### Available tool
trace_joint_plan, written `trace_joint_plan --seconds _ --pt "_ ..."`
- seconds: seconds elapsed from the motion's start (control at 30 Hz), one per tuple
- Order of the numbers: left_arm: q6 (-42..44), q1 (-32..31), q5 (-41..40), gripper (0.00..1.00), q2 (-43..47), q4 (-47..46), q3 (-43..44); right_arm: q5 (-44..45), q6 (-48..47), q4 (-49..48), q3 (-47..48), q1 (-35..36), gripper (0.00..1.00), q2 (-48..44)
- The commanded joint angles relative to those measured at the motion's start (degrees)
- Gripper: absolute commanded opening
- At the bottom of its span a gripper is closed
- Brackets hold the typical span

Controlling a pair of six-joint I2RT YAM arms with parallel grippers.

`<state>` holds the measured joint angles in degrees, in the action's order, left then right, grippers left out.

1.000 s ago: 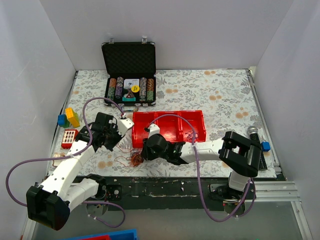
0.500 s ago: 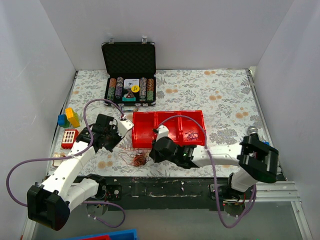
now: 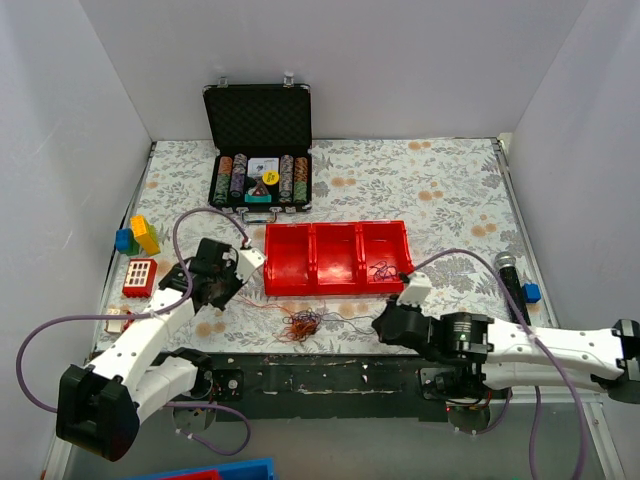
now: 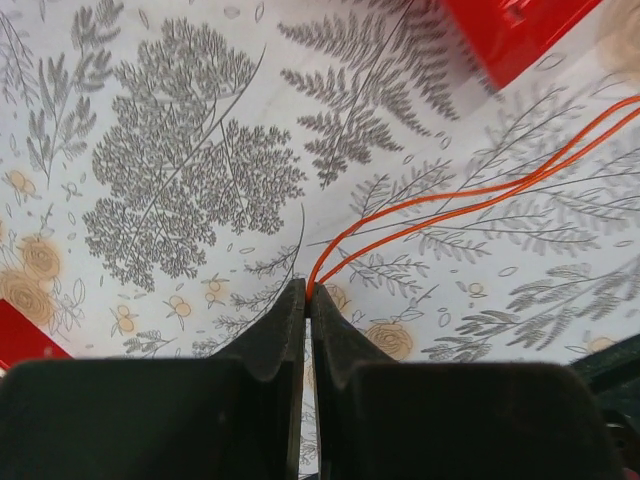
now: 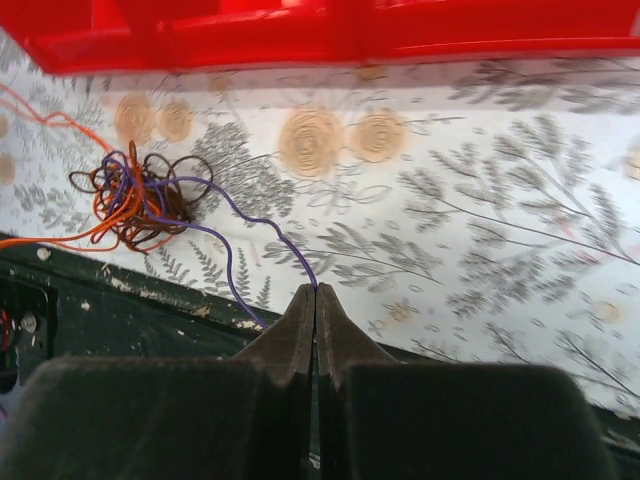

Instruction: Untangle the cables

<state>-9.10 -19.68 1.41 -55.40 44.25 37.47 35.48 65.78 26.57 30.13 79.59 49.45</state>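
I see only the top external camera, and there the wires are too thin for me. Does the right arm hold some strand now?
Observer: Yes. In the right wrist view the right fingers are shut on a purple strand that leads back to the clump.
Operator: And the left arm, it holds the same colour?
Observer: No. The left fingers are shut on an orange strand, which leaves the tips as two lines side by side.

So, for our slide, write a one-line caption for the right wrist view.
Right gripper shut on a purple wire running from the tangled clump near the red tray.
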Motion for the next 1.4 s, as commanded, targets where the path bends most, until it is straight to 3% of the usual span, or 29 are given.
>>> trace_joint_plan --seconds 0.0,0.23,0.5,0.6,0.7,0.87,0.97,1.37 --pt "2.24 -0.09 -12.45 0.00 0.20 -5.57 -5.64 9.59 14.45 24.02 2.12 0.65 0.01 -8.83" --pt "5.85 -0.09 -21.35 0.00 2.75 -9.44 -12.77 18.03 26.22 48.19 13.88 0.74 0.01 -12.28" --pt "8.84 0.08 -26.54 0.00 5.73 -7.87 -13.39 23.05 20.80 48.40 20.93 -0.66 0.01 -13.68" --pt "13.57 0.43 -28.30 0.00 9.16 -7.60 -13.48 23.84 18.34 48.40 22.07 -2.94 0.01 -13.94" --pt "14.20 0.43 -26.65 0.00 10.75 -6.64 -12.26 23.41 15.98 46.92 21.82 -3.83 0.01 -15.61" --pt "6.13 0.43 -13.47 0.00 6.63 -0.49 1.61 19.10 7.79 39.44 19.88 -3.74 0.01 -13.43" --pt "0.51 0.43 -10.38 0.00 3.29 1.01 11.71 17.69 8.93 41.81 20.06 -3.83 0.01 -9.82" --pt "-11.55 0.43 5.09 0.00 3.45 0.15 53.56 8.47 1.37 26.35 10.40 -3.74 0.01 -2.61"
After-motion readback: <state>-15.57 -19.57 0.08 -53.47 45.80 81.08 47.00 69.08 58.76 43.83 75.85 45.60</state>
